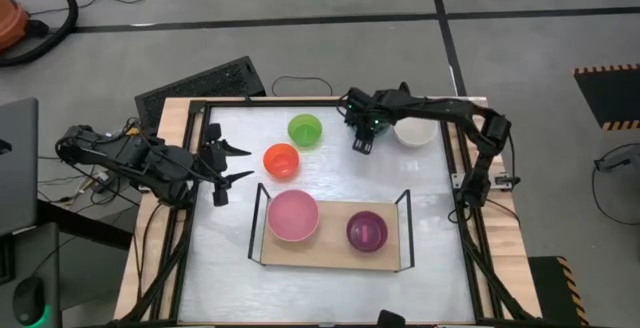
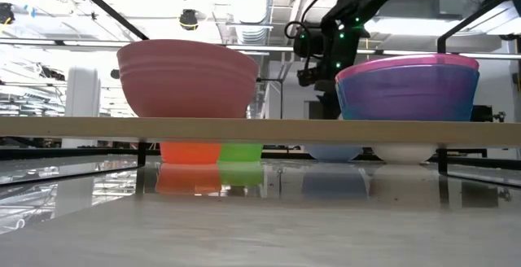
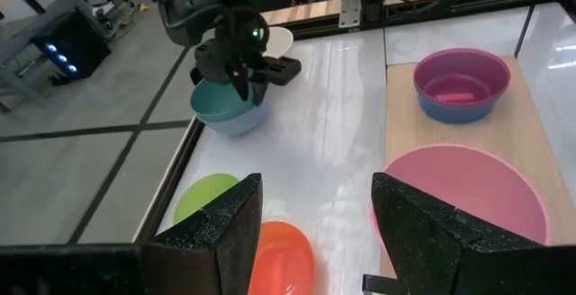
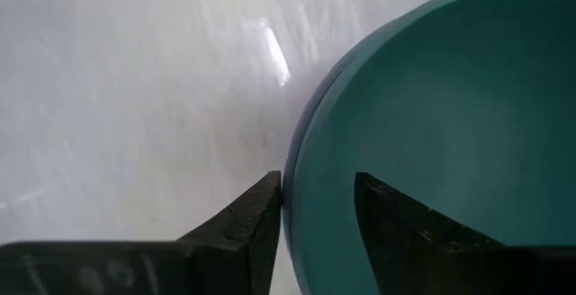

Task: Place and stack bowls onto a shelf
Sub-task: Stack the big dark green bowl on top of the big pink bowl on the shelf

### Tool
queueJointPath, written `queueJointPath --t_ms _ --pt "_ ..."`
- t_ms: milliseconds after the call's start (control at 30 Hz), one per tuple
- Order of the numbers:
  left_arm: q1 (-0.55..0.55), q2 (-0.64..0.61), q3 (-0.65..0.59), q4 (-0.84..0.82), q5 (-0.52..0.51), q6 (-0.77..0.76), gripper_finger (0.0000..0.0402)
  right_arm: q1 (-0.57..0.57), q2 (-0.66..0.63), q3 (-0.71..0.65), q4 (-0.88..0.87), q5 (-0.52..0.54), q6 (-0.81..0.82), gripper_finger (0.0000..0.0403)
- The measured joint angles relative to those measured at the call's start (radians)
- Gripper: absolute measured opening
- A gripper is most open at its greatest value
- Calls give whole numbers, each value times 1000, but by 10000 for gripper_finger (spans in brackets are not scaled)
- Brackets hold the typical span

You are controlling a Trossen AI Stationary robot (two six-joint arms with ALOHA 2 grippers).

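1. Bowls: pink bowl (image 1: 293,215) sits on the left half of the shelf (image 1: 330,249), lower centre of the high view. Purple-pink stack (image 1: 367,231) sits on the right half; low view shows a pink rim over a purple and a blue bowl.
2. Off the shelf, on the white table (image 1: 240,268): orange bowl (image 1: 282,160) and green bowl (image 1: 305,129) close together at upper centre, white bowl (image 1: 414,130) upper right.
3. Teal bowl (image 3: 225,106) nests in a blue bowl (image 3: 236,122), upper left of the left wrist view, just beside the white bowl.
4. Right gripper (image 4: 317,207) is at the teal bowl's rim: one finger inside, one outside, narrow gap. Can't tell if the pads are actually pinching it.
5. Left gripper (image 1: 233,164) hangs at the table's left edge, left of the orange bowl, jaws half open, holding nothing.
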Motion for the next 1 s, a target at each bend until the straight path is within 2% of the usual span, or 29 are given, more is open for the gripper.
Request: queueJointPath --t_ms 500,600,700,1000 --pt "0 0 0 -2 0 0 196 4 -28 10 3 -5 -74 29" --pt "0 0 0 -2 0 0 197 4 -27 10 1 -5 -86 18" --pt "0 0 0 -2 0 0 196 4 -26 10 11 -1 -88 35" --pt "0 0 0 -2 0 0 197 4 -26 10 62 21 -78 169"
